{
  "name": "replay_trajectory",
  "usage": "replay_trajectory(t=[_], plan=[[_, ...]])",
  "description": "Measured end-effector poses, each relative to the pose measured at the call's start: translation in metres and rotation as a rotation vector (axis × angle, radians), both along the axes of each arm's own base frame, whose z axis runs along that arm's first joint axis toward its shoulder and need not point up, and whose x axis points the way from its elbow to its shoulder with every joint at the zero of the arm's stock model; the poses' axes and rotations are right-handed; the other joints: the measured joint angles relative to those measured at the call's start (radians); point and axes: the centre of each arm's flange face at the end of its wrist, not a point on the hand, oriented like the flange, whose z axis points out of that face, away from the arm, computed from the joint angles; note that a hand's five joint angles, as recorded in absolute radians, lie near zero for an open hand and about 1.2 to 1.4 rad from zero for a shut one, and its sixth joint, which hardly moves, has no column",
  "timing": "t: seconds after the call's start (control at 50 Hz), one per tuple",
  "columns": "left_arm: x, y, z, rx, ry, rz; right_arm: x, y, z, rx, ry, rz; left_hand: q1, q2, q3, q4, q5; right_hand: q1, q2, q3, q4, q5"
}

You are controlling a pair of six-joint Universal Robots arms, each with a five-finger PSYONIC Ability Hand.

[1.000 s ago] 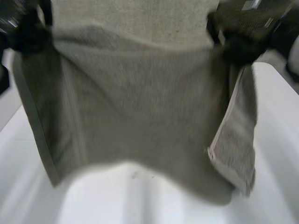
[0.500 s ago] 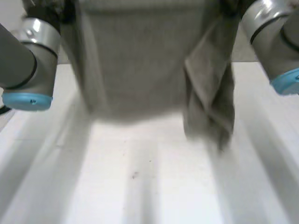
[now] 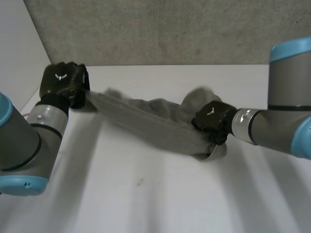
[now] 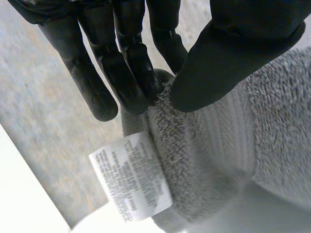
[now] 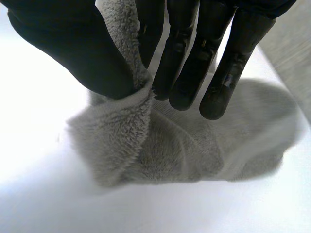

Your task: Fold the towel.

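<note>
Across mid-frame I am pinching the towel (image 3: pixel 146 124), left hand (image 3: pixel 63 85) clamped upper left, right hand (image 3: pixel 211 119) clamped centre-right; lowering both evenly onto the desk (image 3: pixel 146 199) seems wisest.

In the head view the left hand (image 3: pixel 62 83) showed its back to the camera, so its fingers were hidden where it met the end of the towel (image 3: pixel 146 119). The right hand (image 3: pixel 213 119) likewise covered its own fingertips and the cloth beneath its palm. The left arm (image 3: pixel 22 145) and the right arm (image 3: pixel 286 121) were cut off at the view's sides. In the left wrist view, the print on the white label (image 4: pixel 131 177) was too fine to read.
</note>
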Motion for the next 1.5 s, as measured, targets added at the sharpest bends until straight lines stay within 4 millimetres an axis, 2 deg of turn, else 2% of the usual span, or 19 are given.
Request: replay_trajectory(t=[0.02, 0.04, 0.14, 0.16, 0.22, 0.24, 0.26, 0.4, 0.54, 0.68, 0.86, 1.06, 1.2, 1.38, 1.5], plan=[[0.002, 0.001, -0.008, 0.025, -0.01, 0.005, 0.001, -0.005, -0.013, 0.005, 0.011, 0.0, 0.0, 0.001, 0.0, 0.0, 0.0, 0.0, 0.0, 0.0, 0.0, 0.002], [0.003, 0.001, -0.01, 0.031, -0.012, 0.007, 0.001, -0.007, -0.017, 0.002, 0.007, -0.003, 0.002, 0.001, 0.0, 0.0, 0.0, -0.001, -0.005, -0.007, -0.008, -0.001], [0.005, -0.001, -0.015, 0.044, -0.018, 0.016, 0.005, -0.018, -0.024, -0.035, -0.053, -0.041, 0.009, 0.002, 0.0, 0.0, 0.0, -0.033, -0.103, -0.118, -0.112, -0.067], [0.006, -0.002, -0.014, 0.042, -0.018, 0.02, 0.006, -0.023, -0.022, -0.055, -0.117, -0.076, 0.012, 0.002, 0.0, 0.0, 0.0, -0.341, -0.458, -0.475, -0.483, -0.412], [0.007, -0.003, -0.012, 0.036, -0.014, 0.022, 0.006, -0.024, -0.02, -0.06, -0.164, -0.102, 0.014, 0.002, 0.0, 0.0, 0.003, -0.418, -0.56, -0.581, -0.578, -0.512], [0.007, -0.003, -0.011, 0.032, -0.013, 0.023, 0.005, -0.025, -0.018, -0.057, -0.207, -0.127, 0.014, 0.002, 0.0, 0.0, 0.002, -0.531, -0.696, -0.718, -0.719, -0.67], [0.007, -0.002, -0.008, 0.025, -0.009, 0.024, 0.004, -0.024, -0.016, -0.049, -0.24, -0.151, 0.014, 0.002, 0.0, 0.0, 0.002, -0.553, -0.724, -0.747, -0.754, -0.71], [0.008, 0.0, 0.003, -0.004, 0.005, 0.026, -0.011, -0.018, -0.016, 0.025, -0.348, -0.286, 0.014, 0.002, 0.0, 0.0, 0.004, -0.559, -0.728, -0.761, -0.774, -0.742], [0.01, 0.003, 0.016, -0.04, 0.02, 0.029, -0.044, -0.004, -0.03, 0.185, -0.498, -0.521, 0.014, 0.002, 0.0, 0.0, 0.004, -0.559, -0.728, -0.761, -0.787, -0.752], [0.018, -0.001, 0.018, -0.045, 0.02, 0.054, -0.065, 0.008, -0.035, 0.24, -0.566, -0.619, 0.015, 0.002, 0.0, 0.0, 0.004, -0.559, -0.728, -0.761, -0.787, -0.752], [0.03, -0.009, 0.017, -0.037, 0.017, 0.095, -0.072, 0.03, -0.049, 0.301, -0.538, -0.632, 0.015, 0.002, 0.0, 0.0, 0.004, -0.559, -0.728, -0.76, -0.784, -0.736], [0.041, -0.014, 0.015, -0.019, 0.012, 0.132, -0.061, 0.039, -0.058, 0.303, -0.541, -0.573, 0.015, 0.002, 0.0, 0.0, 0.004, -0.551, -0.725, -0.709, -0.713, -0.68], [0.051, -0.021, 0.015, -0.018, 0.012, 0.165, -0.035, 0.047, -0.063, 0.297, -0.539, -0.477, 0.015, 0.002, 0.0, 0.0, 0.004, -0.539, -0.725, -0.689, -0.697, -0.665], [0.061, -0.028, 0.015, -0.019, 0.011, 0.197, 0.002, 0.031, -0.083, 0.305, -0.52, -0.408, 0.015, 0.002, 0.0, 0.0, 0.004, -0.541, -0.725, -0.689, -0.698, -0.68], [0.063, -0.029, 0.015, -0.019, 0.011, 0.202, 0.013, 0.017, -0.091, 0.285, -0.512, -0.412, 0.015, 0.002, 0.0, 0.0, 0.004, -0.538, -0.725, -0.688, -0.697, -0.668]])
